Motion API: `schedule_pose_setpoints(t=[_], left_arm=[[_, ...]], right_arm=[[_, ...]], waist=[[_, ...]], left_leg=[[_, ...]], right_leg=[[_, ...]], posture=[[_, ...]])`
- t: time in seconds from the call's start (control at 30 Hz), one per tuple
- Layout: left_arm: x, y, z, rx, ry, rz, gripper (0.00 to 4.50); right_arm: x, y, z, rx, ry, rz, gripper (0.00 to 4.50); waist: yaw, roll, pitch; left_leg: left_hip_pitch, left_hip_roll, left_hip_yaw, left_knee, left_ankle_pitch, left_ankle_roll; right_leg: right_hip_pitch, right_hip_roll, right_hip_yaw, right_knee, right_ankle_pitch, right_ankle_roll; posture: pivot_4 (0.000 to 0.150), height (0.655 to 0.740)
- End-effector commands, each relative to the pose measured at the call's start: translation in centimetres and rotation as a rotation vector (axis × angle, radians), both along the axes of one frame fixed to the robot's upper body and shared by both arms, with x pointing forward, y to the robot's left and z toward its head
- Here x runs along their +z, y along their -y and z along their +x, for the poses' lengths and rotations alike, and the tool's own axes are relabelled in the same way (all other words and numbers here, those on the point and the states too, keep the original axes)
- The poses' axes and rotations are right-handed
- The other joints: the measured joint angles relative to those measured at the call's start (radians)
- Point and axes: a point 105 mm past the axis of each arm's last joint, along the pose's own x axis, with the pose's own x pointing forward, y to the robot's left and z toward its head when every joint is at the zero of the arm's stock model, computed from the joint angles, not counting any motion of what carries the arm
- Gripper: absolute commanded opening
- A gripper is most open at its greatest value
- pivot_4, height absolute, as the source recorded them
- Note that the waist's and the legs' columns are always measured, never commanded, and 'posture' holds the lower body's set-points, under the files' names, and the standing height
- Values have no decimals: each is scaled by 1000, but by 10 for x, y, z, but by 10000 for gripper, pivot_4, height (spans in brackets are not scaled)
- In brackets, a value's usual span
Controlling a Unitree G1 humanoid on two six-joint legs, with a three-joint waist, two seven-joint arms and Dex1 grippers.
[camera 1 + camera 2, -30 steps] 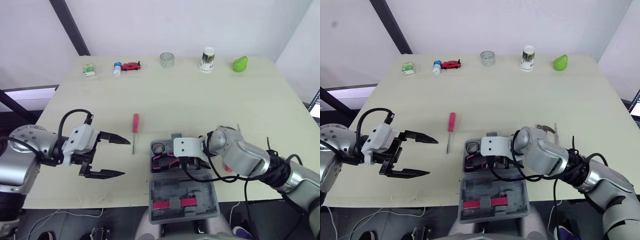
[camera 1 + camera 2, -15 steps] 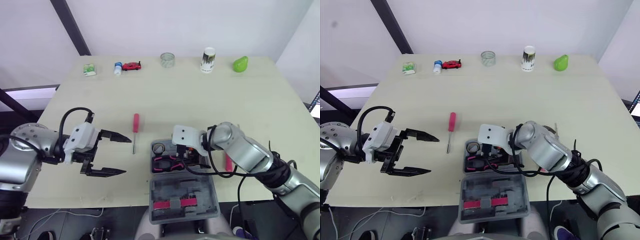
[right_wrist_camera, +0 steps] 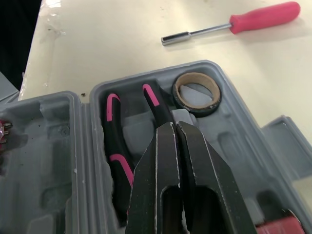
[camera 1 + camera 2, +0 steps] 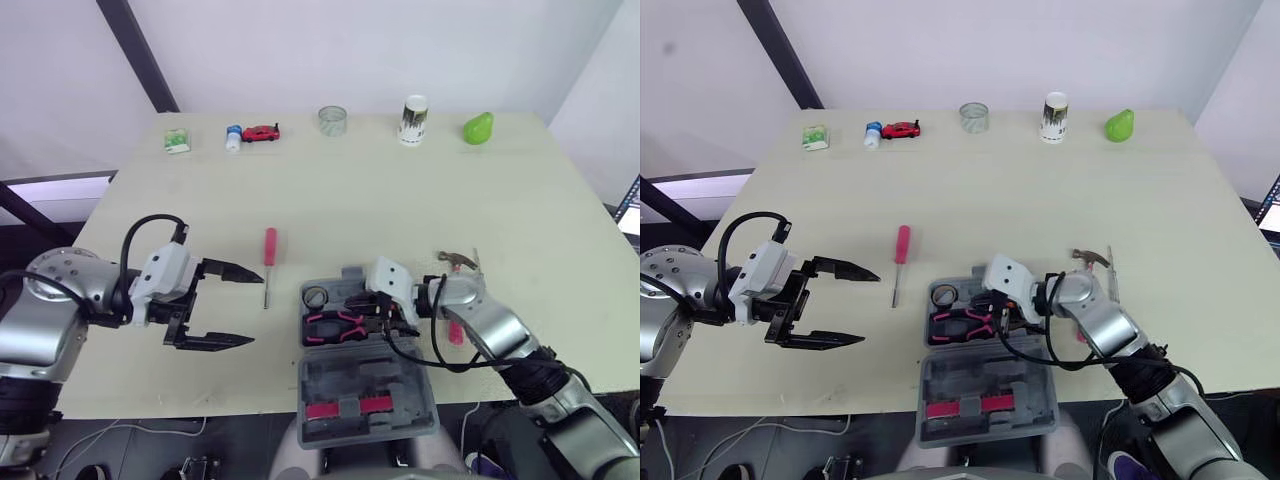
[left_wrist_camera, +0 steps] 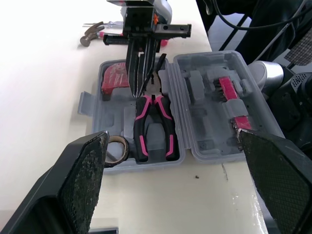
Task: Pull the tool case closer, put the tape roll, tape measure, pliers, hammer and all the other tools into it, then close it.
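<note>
Grey plastic tool case [image 4: 350,378] sits open at the near edge of the table, so the pulling-in is done and I'm in the loading step. My right gripper [image 3: 174,127] hangs over the case tray with its two black fingers pressed together and nothing between them. Directly beneath its tips lie the pink-and-black pliers [image 3: 113,136], seated in their moulded slot. Just past them, in the tray's corner, is the brown tape roll [image 3: 197,110]. A red block [image 5: 113,80] beside the fingers I take to be the tape measure.

My left gripper [image 4: 255,312] is spread wide and empty above bare table, with the case off to its inner side and the pink-handled screwdriver [image 4: 270,247] just ahead of its fingers.

The steel-headed hammer with the pink handle [image 4: 456,262] lies on the table behind the right wrist, outside the case. I reckon the next move is lifting the right gripper clear, opening it, and swinging back to the hammer, while the left takes the screwdriver.
</note>
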Motion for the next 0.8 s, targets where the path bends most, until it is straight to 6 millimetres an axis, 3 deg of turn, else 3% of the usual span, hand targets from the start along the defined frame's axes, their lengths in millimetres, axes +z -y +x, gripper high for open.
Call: schedule_pose_setpoints(t=[0.03, 0.23, 0.37, 0.73, 0.77, 0.8], left_arm=[[5, 1, -1, -35, 27, 5, 45000], [4, 2, 0, -33, 32, 4, 45000], [2, 2, 0, -30, 30, 1, 45000], [-1, 2, -1, -23, 10, -12, 45000], [-1, 3, 0, -20, 11, -14, 45000], [-2, 3, 0, -17, 12, -17, 45000]], right_arm=[[4, -6, -2, 39, 34, 29, 1100], [-27, 4, 5, -12, -17, -15, 1100], [-62, 20, 4, -51, -81, -113, 1100], [-119, 53, -6, -82, -222, -408, 1100], [-123, 54, -7, -82, -223, -421, 1100], [-125, 54, -7, -81, -220, -429, 1100]], waist=[[1, 0, 0], [2, 0, 0], [1, 0, 0], [3, -1, -8], [3, 2, -15], [3, 4, -17]], left_leg=[[0, 0, 0, 0, 0, 0], [0, 0, 0, 0, 0, 0], [2, 0, 1, 0, 0, 0], [7, 0, 2, 0, 0, 0], [10, 0, 1, 0, 0, 0], [24, 1, 2, -4, -1, 1]], right_leg=[[0, 0, 0, 0, 0, 0], [0, 0, 0, 0, 0, 0], [1, 0, 1, 0, 0, 0], [4, 0, 2, 2, 0, 0], [7, 0, 2, 2, 0, 0], [20, 0, 2, -2, -1, 0]], posture=[[1500, 7400], [1500, 7400], [1500, 7400], [1500, 7400], [1500, 7400], [1500, 7400]])
